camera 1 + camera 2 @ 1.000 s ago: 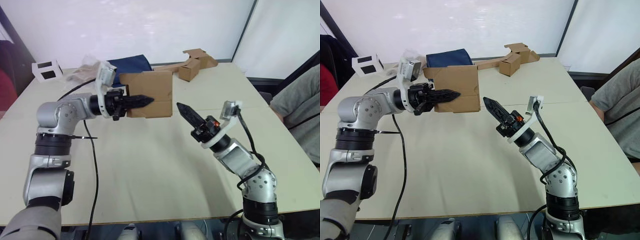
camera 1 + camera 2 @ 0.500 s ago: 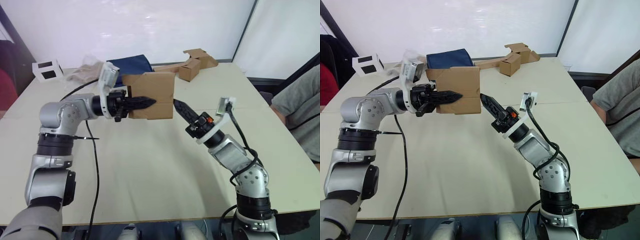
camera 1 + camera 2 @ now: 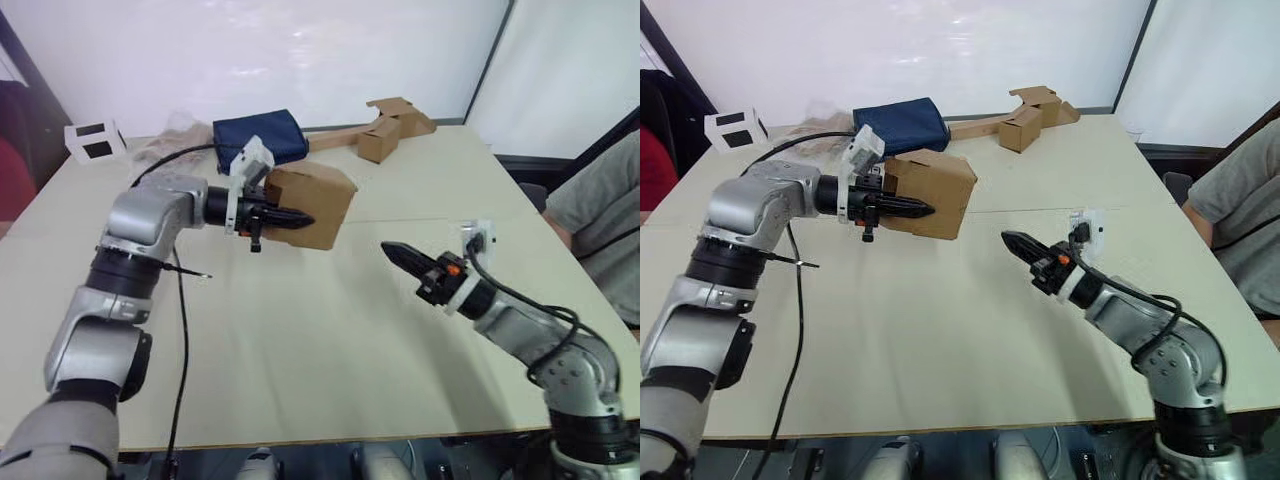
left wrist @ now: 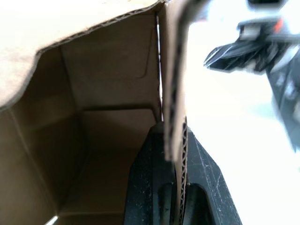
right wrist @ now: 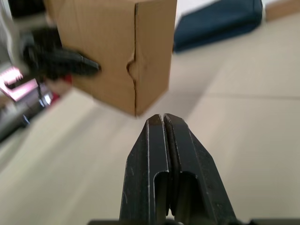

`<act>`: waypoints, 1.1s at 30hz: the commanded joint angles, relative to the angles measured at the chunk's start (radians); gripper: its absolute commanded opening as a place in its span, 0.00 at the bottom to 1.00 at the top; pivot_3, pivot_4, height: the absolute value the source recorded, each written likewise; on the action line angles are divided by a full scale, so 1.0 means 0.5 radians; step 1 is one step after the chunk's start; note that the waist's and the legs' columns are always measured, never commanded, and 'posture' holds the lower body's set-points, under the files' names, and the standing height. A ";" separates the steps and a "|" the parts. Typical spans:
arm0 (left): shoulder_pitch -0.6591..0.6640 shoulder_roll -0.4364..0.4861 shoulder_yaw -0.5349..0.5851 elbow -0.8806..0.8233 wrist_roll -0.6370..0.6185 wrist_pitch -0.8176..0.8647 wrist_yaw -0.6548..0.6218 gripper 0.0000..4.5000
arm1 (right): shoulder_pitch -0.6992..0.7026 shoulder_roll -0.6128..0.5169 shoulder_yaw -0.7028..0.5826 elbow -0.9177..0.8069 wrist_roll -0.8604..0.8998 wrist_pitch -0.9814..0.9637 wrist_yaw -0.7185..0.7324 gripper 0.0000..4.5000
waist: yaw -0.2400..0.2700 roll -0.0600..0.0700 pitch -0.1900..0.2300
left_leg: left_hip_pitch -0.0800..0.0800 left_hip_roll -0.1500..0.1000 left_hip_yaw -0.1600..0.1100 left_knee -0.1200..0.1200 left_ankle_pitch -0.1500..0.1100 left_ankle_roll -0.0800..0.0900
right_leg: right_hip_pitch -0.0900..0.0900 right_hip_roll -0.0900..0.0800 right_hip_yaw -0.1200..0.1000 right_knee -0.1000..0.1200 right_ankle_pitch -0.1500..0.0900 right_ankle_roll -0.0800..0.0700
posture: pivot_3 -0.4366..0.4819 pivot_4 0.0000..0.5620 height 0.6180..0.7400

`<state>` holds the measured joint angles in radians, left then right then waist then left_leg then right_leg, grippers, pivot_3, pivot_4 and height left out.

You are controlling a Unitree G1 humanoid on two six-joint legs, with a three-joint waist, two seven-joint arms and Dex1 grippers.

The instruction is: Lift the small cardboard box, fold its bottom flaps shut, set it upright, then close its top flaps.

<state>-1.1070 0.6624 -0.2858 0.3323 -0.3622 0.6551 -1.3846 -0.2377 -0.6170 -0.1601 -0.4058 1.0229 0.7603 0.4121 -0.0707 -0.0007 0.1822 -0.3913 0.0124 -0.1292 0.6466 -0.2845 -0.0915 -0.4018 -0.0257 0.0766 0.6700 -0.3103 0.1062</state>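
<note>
Over at the far left corner of the table [image 3: 330, 350] there's a white box with black squares [image 3: 92, 139] just sitting there, and further along the back edge a dark blue bag [image 3: 260, 135]. The left gripper [image 3: 300, 219] has the small cardboard box [image 3: 315, 200] up off the table, tilted, with its fingers pinched tight on one wall of it; in the left wrist view you can see the corrugated edge sandwiched right between the two black fingers [image 4: 150, 187], one inside the box and one outside. The end of the box facing the right arm looks folded shut with a seam along its edge. Behind it near the back edge is a long cardboard strip with brown cardboard pieces [image 3: 385, 128]. The right gripper [image 3: 392, 249] hangs over the table, well apart from the box, fingers pressed together with nothing in them. A person's grey sleeve [image 3: 600, 215] shows at the right edge.
</note>
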 commanded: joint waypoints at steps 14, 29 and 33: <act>-0.463 -0.115 -0.964 0.135 0.863 -0.309 -0.459 0.00 | 0.049 -0.323 0.375 -0.308 -0.735 -0.058 0.297 0.01 | 0.015 -0.004 0.003 | -0.001 0.000 0.000 0.003 -0.001 0.002 | 0.004 -0.001 -0.001 -0.004 0.000 0.001 | 0.48 0.27 1.00; -0.936 -0.079 -0.783 0.526 0.148 0.057 -0.460 0.55 | 0.141 -0.201 0.385 -0.277 -0.946 -0.059 0.243 0.00 | 0.011 -0.005 0.005 | 0.001 0.000 -0.001 0.003 -0.001 0.002 | 0.004 -0.001 -0.001 -0.002 0.000 0.001 | 0.48 0.27 1.00; -1.016 -0.129 -0.279 0.895 0.039 0.337 -0.165 0.55 | 0.178 -0.161 0.374 -0.219 -1.018 -0.112 0.217 0.00 | 0.003 -0.005 0.005 | 0.001 -0.001 0.000 0.004 -0.002 0.003 | 0.004 -0.001 -0.001 -0.002 -0.001 0.001 | 0.48 0.27 1.00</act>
<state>-1.5781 0.5937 -0.5594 0.7160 -0.3013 0.7693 -1.5483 -0.1545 -0.7116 0.0537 -0.5077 0.5287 0.7316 0.5246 -0.0691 -0.0033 0.1849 -0.3911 0.0121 -0.1295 0.6482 -0.2855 -0.0898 -0.4002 -0.0260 0.0760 0.6692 -0.3107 0.1069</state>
